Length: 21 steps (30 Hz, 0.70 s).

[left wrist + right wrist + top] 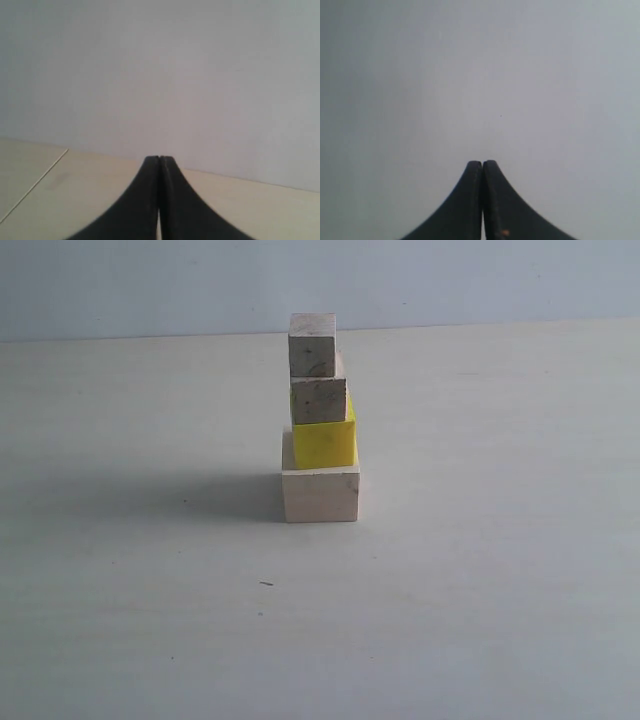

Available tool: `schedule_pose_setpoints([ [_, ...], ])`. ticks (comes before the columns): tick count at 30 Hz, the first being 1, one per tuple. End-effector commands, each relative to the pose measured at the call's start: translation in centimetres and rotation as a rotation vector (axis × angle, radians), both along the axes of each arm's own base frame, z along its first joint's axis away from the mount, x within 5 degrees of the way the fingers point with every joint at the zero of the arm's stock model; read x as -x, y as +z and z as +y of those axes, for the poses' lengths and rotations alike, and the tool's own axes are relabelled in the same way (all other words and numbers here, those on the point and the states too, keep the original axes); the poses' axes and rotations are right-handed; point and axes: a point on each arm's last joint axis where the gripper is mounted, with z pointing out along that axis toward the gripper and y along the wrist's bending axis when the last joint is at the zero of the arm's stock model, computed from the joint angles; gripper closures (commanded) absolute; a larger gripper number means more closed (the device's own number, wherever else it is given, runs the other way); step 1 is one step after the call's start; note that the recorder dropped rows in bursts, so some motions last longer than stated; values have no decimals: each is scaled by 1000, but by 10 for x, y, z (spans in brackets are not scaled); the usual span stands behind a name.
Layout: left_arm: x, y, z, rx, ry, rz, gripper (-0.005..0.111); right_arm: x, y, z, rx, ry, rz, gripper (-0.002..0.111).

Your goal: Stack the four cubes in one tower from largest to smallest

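Exterior view: four-cube tower [321, 430] on pale table [480, 590]

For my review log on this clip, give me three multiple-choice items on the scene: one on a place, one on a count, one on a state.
1. Where does the medium bright yellow cube sit?
A. apart from the other cubes
B. directly on the large pale wood cube
C. on top of all the other cubes

2. How many small rough pale wood cubes stand above the yellow one?
A. one
B. two
C. three

3. How are the left gripper and right gripper?
A. both shut
B. both open
C. one holds a cube

Answers: B, the yellow cube rests on the large base; B, two speckled cubes are stacked on it; A, each wrist view shows its gripper closed tight and empty.
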Motion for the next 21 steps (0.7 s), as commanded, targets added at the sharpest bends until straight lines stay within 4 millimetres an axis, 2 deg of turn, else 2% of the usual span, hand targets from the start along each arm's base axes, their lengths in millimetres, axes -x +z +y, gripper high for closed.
schedule_pose_setpoints([
  [1, 2, -38, -1, 74, 57, 35, 107, 1, -1, 0, 3, 4, 1, 108],
  [5, -9, -73, 0, 96, 54, -38, 107, 1, -1, 0, 3, 4, 1, 108],
  [10, -20, -108, 0, 101, 25, -140, 107, 1, -1, 0, 3, 4, 1, 108],
  [15, -32, -143, -2, 117, -34, -30, 107, 1, -1, 0, 3, 4, 1, 108],
  [21, -37, -165, -2, 142, -44, 37, 107, 1, -1, 0, 4, 6, 1, 108],
])
